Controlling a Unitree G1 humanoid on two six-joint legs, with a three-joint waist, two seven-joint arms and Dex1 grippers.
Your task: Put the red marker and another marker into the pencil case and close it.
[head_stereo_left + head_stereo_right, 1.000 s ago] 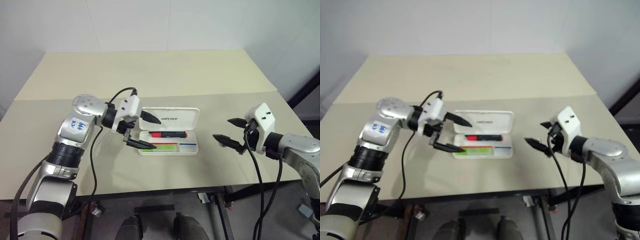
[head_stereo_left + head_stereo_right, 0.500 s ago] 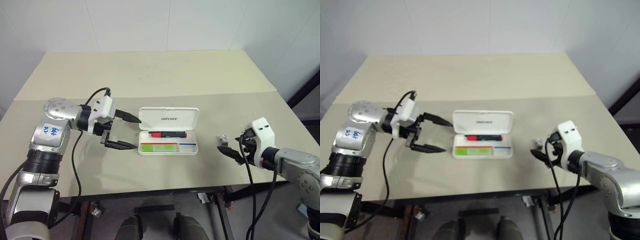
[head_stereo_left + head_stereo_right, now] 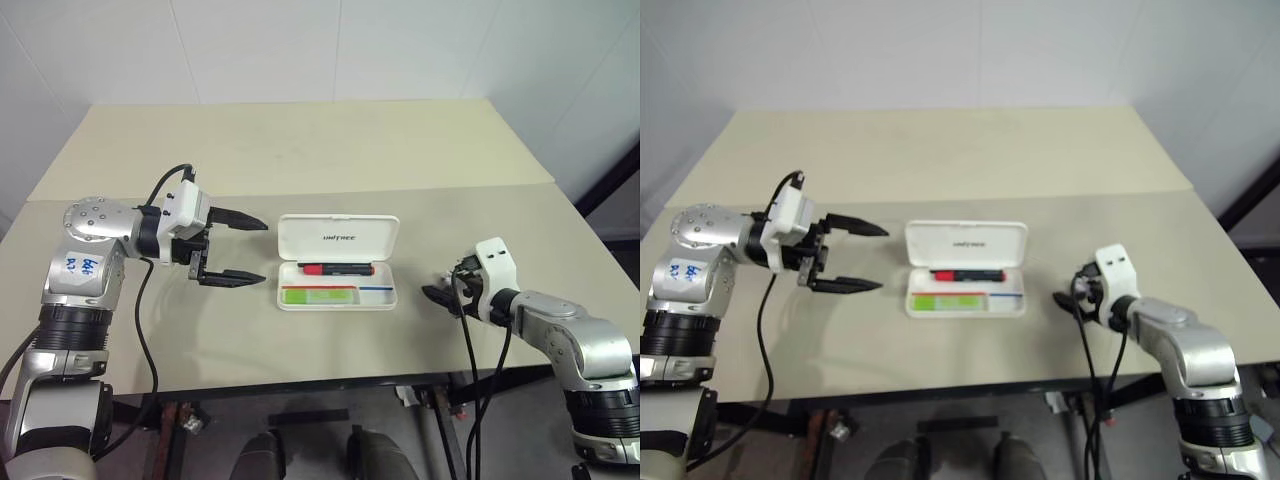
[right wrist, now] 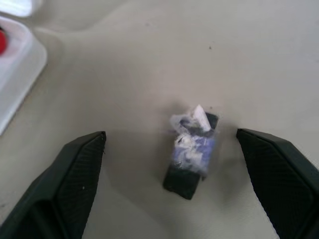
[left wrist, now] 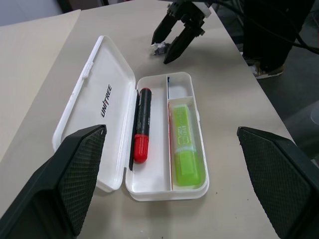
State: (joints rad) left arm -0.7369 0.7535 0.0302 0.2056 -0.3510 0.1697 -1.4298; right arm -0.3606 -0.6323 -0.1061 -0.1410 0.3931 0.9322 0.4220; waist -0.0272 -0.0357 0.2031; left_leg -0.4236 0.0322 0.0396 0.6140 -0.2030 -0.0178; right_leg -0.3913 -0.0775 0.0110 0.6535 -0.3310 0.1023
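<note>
Both markers lie inside the pencil case point(image 3: 337, 290); its light, stiff lid point(image 5: 97, 99) suits a far-edge push; the left gripper point(image 3: 238, 250) and right gripper point(image 4: 169, 149) gape empty.

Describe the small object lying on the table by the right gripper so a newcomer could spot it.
Start at the open pencil case in the middle of the table and look toward the right gripper. Between its open fingers lies a small black block with crumpled white-and-bluish paper stuck on top, the one loose item outside the case.
</note>
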